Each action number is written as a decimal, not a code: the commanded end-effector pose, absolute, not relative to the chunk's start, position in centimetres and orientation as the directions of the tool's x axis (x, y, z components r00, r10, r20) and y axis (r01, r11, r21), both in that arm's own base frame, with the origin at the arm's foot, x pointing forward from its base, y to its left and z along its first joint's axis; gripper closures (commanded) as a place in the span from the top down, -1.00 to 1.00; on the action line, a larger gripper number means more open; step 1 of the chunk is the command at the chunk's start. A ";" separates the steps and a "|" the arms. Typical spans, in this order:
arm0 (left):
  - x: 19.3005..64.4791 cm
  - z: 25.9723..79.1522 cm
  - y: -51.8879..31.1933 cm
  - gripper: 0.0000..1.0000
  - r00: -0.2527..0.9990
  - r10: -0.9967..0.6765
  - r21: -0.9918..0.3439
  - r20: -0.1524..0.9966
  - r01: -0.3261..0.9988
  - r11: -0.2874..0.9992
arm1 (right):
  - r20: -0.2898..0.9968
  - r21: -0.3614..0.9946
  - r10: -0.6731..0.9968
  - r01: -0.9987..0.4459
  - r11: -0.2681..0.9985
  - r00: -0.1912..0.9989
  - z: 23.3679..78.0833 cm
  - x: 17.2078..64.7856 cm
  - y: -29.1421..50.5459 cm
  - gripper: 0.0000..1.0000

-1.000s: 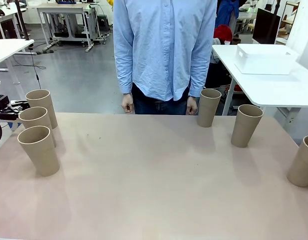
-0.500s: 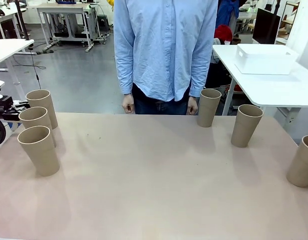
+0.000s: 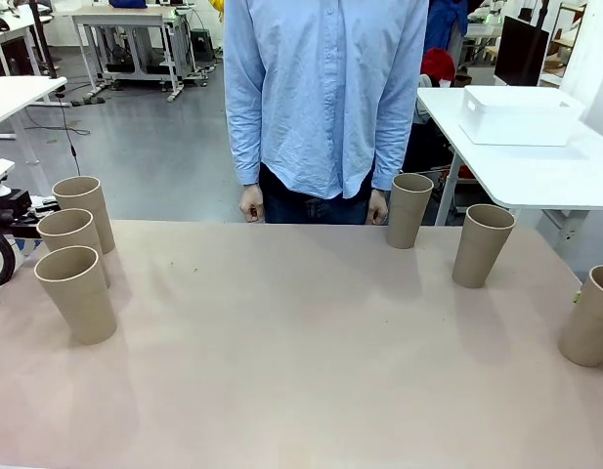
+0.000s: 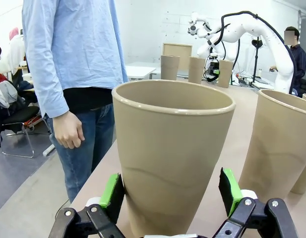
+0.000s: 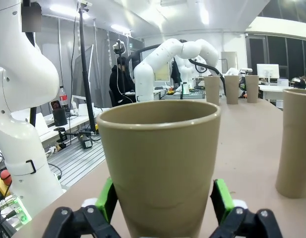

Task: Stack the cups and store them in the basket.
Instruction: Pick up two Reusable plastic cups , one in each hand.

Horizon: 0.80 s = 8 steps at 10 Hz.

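Six tan paper cups stand upright on the table. Three are grouped at the left: back cup, middle cup, front cup. Three are at the right: far cup, middle cup, edge cup. My left gripper is open around the back left cup, green pads on either side of it. My right gripper is open around the right edge cup. The white basket sits on a separate white table at the back right.
A person in a light blue shirt stands at the far edge, hands hanging down. Part of my left arm shows at the table's left edge. A neighbouring cup stands close beside the left gripper.
My left arm has shifted slightly at the table's left edge, and the back left cup has nudged a little to the right. A green pad now shows beside the right edge cup.
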<state>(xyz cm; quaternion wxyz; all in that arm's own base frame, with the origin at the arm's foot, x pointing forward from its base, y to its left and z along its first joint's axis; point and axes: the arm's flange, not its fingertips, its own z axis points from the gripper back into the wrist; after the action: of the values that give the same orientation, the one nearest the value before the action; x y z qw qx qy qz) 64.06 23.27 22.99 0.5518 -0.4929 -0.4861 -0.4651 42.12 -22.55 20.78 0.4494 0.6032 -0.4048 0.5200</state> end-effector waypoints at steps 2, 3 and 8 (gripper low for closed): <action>63.0 23.1 21.5 1.00 0.075 -0.021 -0.072 0.997 0.992 0.103 | 0.995 0.087 -0.021 -0.949 -0.303 0.098 21.0 41.3 -21.4 1.00; 62.9 23.0 21.2 1.00 0.074 -0.019 -0.072 0.997 0.992 0.103 | 0.995 0.085 -0.025 -0.948 -0.307 0.097 20.9 41.2 -21.1 1.00; 62.8 22.5 19.8 1.00 0.074 -0.004 -0.073 0.997 0.992 0.101 | 0.997 0.061 -0.031 -0.946 -0.317 0.075 20.2 40.7 -19.6 1.00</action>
<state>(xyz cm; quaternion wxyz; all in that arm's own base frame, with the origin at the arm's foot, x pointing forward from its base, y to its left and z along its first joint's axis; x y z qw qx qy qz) 63.68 20.91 22.35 0.5505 -0.4989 -0.4829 -0.4636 42.39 -19.90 20.59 0.4275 0.6140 -0.4032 0.5269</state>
